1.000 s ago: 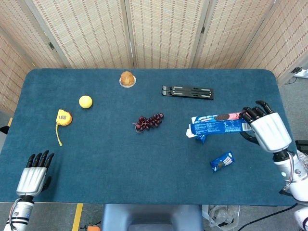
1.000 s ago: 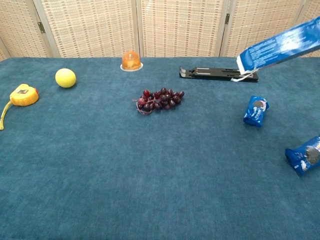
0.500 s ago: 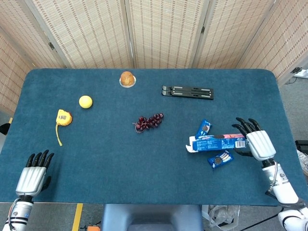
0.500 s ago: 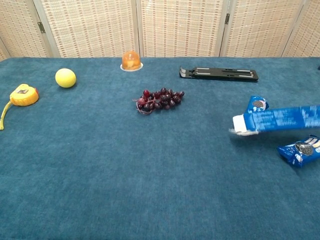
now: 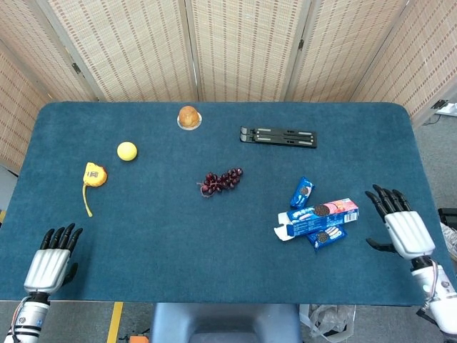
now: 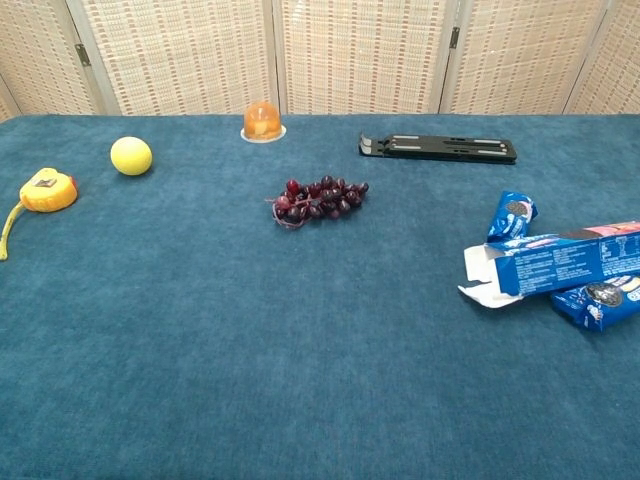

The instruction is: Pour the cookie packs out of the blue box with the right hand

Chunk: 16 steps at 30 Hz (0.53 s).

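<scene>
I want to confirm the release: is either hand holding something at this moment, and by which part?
Nothing is held. The right hand is open beside the blue box, which lies on the table. The left hand is also empty.

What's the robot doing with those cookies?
The robot has just tipped cookie packs out of a blue box. That box now lies on its side on the table with its flap open. Two cookie packs are out: one just behind the box, another tucked against its front. The right hand is off to the side, open and holding nothing. The left hand rests at the near edge, empty too.
</scene>
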Tool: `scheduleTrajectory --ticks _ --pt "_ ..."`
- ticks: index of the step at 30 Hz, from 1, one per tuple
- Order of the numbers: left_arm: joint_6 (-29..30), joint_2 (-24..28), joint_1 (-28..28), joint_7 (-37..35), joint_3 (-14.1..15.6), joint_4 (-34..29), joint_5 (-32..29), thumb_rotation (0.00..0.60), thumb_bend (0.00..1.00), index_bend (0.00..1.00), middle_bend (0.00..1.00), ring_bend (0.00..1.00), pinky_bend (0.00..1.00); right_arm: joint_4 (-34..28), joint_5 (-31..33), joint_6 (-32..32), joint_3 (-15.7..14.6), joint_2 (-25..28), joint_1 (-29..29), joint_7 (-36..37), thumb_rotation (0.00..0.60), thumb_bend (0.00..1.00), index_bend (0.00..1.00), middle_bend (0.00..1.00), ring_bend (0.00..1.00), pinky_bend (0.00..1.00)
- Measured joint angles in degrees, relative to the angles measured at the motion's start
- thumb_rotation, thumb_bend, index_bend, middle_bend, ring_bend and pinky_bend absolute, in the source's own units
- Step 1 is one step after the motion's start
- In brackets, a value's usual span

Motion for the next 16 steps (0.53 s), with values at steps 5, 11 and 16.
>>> scheduleTrajectory --ticks 5,11,16 --pt "-0.43 0.45 -0.11 -0.83 0.09 0.0 0.16 0.6 0.47 0.0 0.0 0.02 0.0 -4.75 -1.93 10.16 -1.49 0.58 -6.7 -2.33 0.6 0.22 0.0 0.0 0.0 0.0" --pt "0.42 0.87 0.23 -1.55 0.55 -0.35 1.77 0.6 0.47 0.0 0.0 0.02 0.0 0.5 -4.34 16.17 -1.98 -4.81 -11.31 -2.5 0.6 0.22 0.0 0.0 0.0 0.0" --pt "0.89 0.99 0.42 -1.5 0.42 -0.34 1.9 0.6 0.47 0.0 0.0 0.02 0.0 2.74 -5.11 15.5 -1.79 -6.25 -12.07 -1.05 0.6 0.22 0.0 0.0 0.0 0.0"
